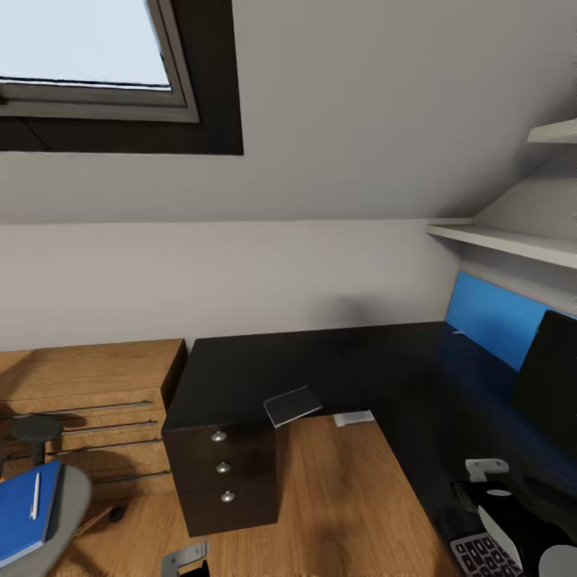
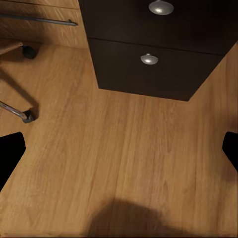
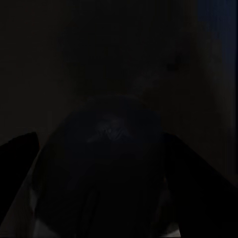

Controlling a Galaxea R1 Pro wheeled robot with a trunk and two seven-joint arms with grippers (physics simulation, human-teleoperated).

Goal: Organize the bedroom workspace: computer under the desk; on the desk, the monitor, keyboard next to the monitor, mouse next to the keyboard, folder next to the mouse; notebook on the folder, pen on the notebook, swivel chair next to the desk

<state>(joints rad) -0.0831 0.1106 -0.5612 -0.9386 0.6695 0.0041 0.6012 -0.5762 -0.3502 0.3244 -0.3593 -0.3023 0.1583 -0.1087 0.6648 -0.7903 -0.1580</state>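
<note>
Folder (image 1: 24, 513) lay on swivel chair (image 1: 60, 513) seat, pen (image 1: 35, 495) resting on it. Likely stiff, light, slick: best taken at an overhanging edge. Left claw (image 2: 119, 148) hovered spread wide above floor (image 2: 109, 148), empty; right claw's state indeterminable.

**Attic corner under a skylight**

We see pale grey walls (image 1: 240, 272) under a sloped ceiling, a dark-framed skylight (image 1: 88, 56) showing daylight, white shelves (image 1: 513, 240) to one side, a light wooden dresser (image 1: 88, 401), and warm wood flooring (image 1: 344, 497).
</note>
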